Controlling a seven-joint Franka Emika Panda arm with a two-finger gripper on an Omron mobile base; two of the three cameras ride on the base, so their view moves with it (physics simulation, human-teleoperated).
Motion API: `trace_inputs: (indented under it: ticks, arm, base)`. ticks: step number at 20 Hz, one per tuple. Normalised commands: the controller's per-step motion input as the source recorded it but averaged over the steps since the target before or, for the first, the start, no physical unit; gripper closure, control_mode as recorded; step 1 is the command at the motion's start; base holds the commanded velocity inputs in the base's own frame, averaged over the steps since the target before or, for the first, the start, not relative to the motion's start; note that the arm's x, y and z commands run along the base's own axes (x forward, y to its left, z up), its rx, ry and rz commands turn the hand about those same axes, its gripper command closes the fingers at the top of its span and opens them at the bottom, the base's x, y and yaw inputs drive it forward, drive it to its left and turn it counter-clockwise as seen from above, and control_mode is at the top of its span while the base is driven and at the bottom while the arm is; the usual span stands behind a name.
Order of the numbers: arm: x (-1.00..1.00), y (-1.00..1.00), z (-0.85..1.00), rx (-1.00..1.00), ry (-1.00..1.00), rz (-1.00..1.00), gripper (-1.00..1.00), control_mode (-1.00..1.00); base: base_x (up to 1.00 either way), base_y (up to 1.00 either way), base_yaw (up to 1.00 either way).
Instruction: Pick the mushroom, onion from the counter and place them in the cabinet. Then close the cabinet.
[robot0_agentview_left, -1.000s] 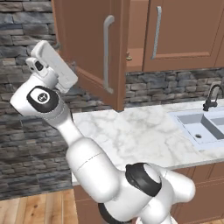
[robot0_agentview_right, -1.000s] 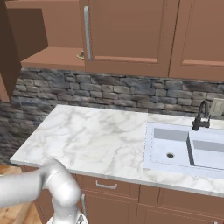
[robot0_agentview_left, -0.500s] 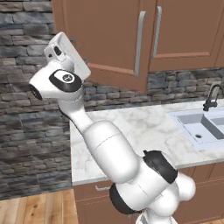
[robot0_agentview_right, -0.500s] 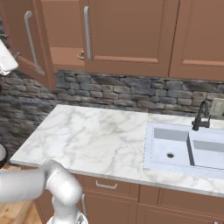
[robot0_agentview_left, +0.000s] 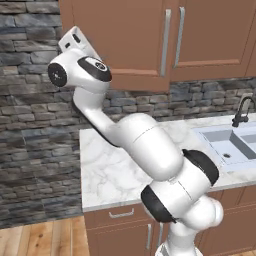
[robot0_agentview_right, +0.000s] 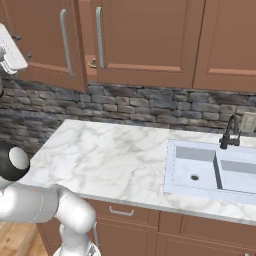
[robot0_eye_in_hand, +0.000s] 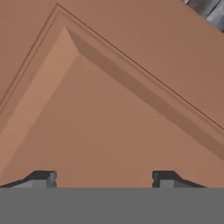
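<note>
The gripper (robot0_eye_in_hand: 104, 178), its 2 dark tips spread wide and empty, faces the brown wooden wall cabinet (robot0_agentview_left: 130, 45) door, above the white marble table (robot0_agentview_right: 110, 160).

The robot arm (robot0_agentview_left: 145, 150) is smooth, shiny white, made of fat round tubes joined like sausages. Black bands wrap around the joints. 1 round black cap (robot0_agentview_left: 94, 68) with a small pale mark sits on the top joint, beside a white disc with a black dot in the middle. The hand (robot0_agentview_right: 11, 50) is a flat white block. The 2 fingers (robot0_eye_in_hand: 43, 178) are small, dark grey and square-tipped.
</note>
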Motion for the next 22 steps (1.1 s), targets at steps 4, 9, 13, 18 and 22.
trace_inputs:
  ticks: [4,9,13,18,22]
  arm:
    - [1.0,-1.0,0.0,0.0,0.25,0.18,-1.0,-1.0]
    - [1.0,-1.0,-0.01,0.0,0.2,0.17,-1.0,-1.0]
    - [0.97,-1.0,-0.38,0.0,0.12,0.13,-1.0,-1.0]
    - [-0.33,-0.72,-0.8,-0.05,0.01,0.07,-1.0,-1.0]
    - [-1.0,-0.56,-0.91,-0.08,-0.04,0.08,-1.0,-1.0]
  base:
    - [0.0,0.0,0.0]
    - [0.0,0.0,0.0]
    - [0.0,0.0,0.0]
    - [0.0,0.0,0.0]
    - [0.0,0.0,0.0]
